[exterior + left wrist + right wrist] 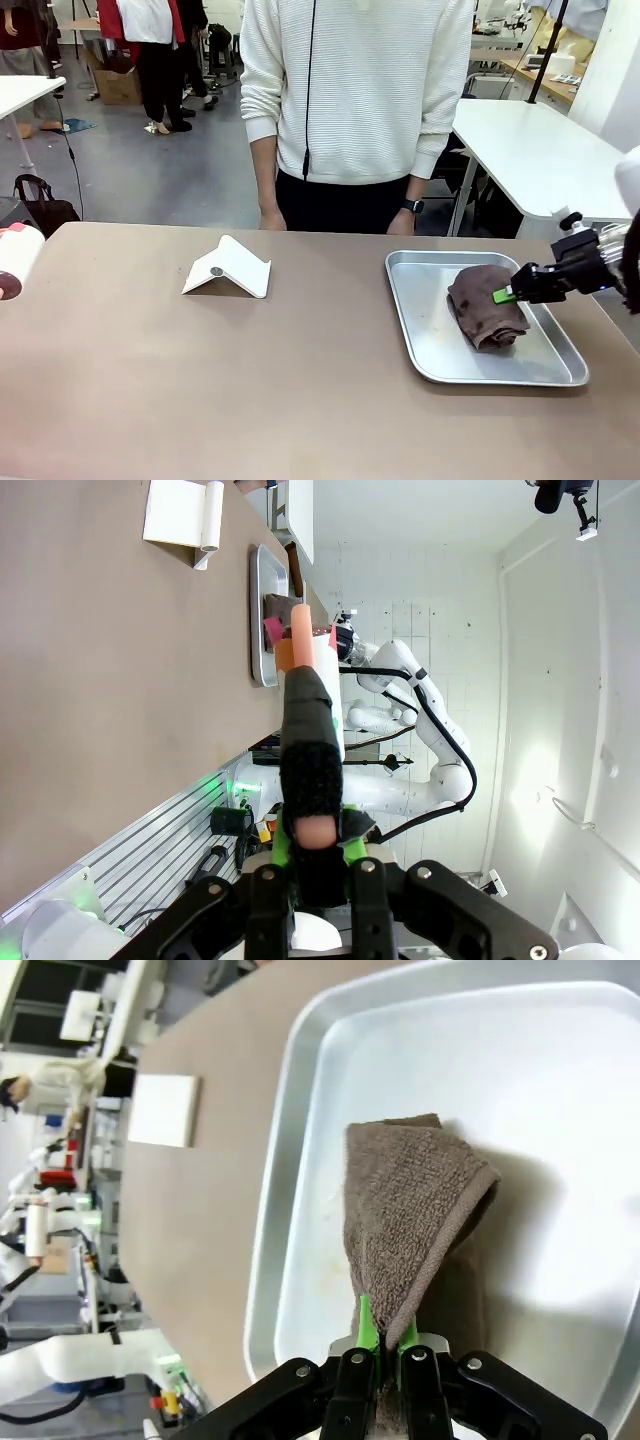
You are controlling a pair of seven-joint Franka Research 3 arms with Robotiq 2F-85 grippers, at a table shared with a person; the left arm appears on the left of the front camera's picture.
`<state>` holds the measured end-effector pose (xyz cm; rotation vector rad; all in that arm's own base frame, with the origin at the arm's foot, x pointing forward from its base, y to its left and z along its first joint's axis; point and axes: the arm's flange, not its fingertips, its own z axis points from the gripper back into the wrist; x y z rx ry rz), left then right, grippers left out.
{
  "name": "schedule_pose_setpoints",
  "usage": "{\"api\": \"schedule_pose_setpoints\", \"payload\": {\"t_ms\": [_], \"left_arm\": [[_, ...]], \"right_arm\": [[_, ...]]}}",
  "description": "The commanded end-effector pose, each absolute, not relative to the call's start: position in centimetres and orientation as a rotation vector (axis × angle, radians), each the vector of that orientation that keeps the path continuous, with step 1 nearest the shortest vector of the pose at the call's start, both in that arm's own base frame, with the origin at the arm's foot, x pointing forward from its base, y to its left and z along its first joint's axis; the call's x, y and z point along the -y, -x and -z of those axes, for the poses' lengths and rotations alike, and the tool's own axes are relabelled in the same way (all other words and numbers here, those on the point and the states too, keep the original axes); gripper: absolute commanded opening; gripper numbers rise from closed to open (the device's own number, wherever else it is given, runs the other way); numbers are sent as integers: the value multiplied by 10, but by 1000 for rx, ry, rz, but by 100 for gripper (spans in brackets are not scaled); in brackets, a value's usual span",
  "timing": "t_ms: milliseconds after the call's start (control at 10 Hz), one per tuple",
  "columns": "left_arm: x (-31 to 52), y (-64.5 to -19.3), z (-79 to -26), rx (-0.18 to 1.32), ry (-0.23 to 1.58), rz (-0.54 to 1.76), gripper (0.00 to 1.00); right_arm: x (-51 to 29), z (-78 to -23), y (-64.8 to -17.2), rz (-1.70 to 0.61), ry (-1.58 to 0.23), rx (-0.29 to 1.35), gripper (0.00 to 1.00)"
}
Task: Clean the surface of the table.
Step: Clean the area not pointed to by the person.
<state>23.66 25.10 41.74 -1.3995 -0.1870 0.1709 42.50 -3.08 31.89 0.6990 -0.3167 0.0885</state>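
The right pincer (380, 1332) pinches the brown towel (410, 1200) in the tray (320, 1090); the left pincer (316, 846) clamps a black handle, its tip unclear.

Right pincer (507, 294): black housing, green pads, silver screws; its white arm (400, 658) trails a black cable. Person across the bench (200, 400): white ribbed sweater (355, 80), thin black cord (310, 90) down front, dark wristwatch (414, 206), black trousers (330, 205).

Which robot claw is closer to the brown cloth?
Right: the right gripper pinches the cloth itself. The left gripper is far off at the table's opposite end, holding a black handle, its tip unclear.
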Motion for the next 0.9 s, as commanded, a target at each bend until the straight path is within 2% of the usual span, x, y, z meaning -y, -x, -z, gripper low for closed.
{"api": "schedule_pose_setpoints", "payload": {"t_ms": [0, 400, 800], "left_arm": [[-250, -237, -422, 191, 1411, -187, 22], [-250, -237, -422, 191, 1411, -187, 22], [-250, -237, -422, 191, 1411, -187, 22]], "right_arm": [[13, -306, -439, -50, -687, 315, 7], [-39, -265, -447, -52, -734, 227, 7], [-71, -263, -446, -119, -775, 180, 7]]}}
